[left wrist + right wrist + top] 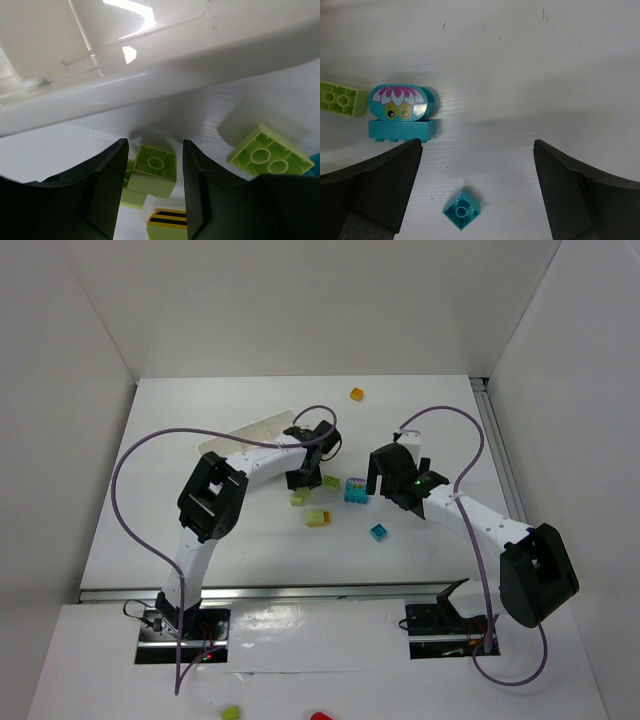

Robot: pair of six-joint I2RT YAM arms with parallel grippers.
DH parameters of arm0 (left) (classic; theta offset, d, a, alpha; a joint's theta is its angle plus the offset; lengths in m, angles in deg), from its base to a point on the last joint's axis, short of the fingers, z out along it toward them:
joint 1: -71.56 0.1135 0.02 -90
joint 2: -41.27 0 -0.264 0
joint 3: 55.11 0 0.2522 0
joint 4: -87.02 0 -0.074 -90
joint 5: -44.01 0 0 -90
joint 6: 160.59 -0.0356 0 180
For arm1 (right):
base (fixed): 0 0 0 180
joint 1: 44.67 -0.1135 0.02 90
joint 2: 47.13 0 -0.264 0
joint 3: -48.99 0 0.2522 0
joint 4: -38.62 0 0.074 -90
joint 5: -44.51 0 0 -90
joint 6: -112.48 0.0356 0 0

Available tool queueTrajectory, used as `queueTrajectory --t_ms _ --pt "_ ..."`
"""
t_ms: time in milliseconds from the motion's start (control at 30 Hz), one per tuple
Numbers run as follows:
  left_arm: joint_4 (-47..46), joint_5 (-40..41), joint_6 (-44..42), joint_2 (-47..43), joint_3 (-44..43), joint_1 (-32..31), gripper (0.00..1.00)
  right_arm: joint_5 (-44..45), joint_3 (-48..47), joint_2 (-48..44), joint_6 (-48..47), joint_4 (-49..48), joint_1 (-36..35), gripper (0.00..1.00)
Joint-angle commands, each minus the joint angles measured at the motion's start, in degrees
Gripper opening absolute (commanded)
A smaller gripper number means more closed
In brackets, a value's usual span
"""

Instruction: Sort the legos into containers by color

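**Left claw opening around a lime brick by the tray; right claw gaping over the cyan pieces**

Left wrist view: the left claw [155,150] is standing narrow, one dark finger [100,195] on each side of a lime brick [152,170] at lower centre of the frame. The brick is lying studs-down and seems to be touching the left-hand finger. A thin dark sliver is showing at the right-hand finger. I cannot tell whether the brick is actually being gripped. The wall of the white tray [150,75] is running across the upper half of the frame, just beyond the brick. A second lime brick [270,155] is lying at right, tilted, on the tabletop [60,145]. A yellow piece with black stripes [167,220] is peeking in at the bottom edge.

Right wrist view: the right claw [477,165] is standing wide apart and holding nothing. A small cyan brick [462,208] is lying between its fingers at lower centre, touching neither. The printed cyan block [402,112], bearing a flower face, is sitting at left of the frame, apart from the claw.

Top view: an orange brick [356,394] is lying alone near the far edge, upper centre, well apart from both arms. The tray is showing only partly behind the left arm, left of centre.
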Motion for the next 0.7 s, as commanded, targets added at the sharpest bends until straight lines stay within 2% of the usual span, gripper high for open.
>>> queueTrajectory --t_ms 0,67,233,333,500,600,667 --pt "1.02 -1.82 -1.85 -0.23 0.50 0.16 0.59 0.80 -1.15 -1.96 0.53 1.07 -0.15 1.00" --pt "1.02 -2.96 -3.44 -0.23 0.50 0.16 0.65 0.79 -1.15 -1.96 0.53 0.55 -0.15 1.00" --pt "3.13 -5.34 -8.63 0.30 -1.26 0.16 0.66 0.79 -1.15 -1.96 0.53 0.55 -0.15 1.00" --pt "3.13 -5.96 -10.29 -0.23 -0.73 0.16 0.57 0.79 -0.62 -1.96 0.53 0.55 -0.15 1.00" --pt "3.66 -7.28 -11.18 -0.23 -0.73 0.16 0.53 0.79 -0.62 -1.43 0.53 0.55 -0.15 1.00" --pt "3.66 -7.28 -11.71 0.38 -0.73 0.16 0.44 0.79 -0.62 -1.43 0.53 0.55 -0.15 1.00" --pt "3.66 -7.28 -11.71 0.38 -1.34 0.16 0.31 0.79 -0.62 -1.43 0.53 0.55 -0.15 1.00"
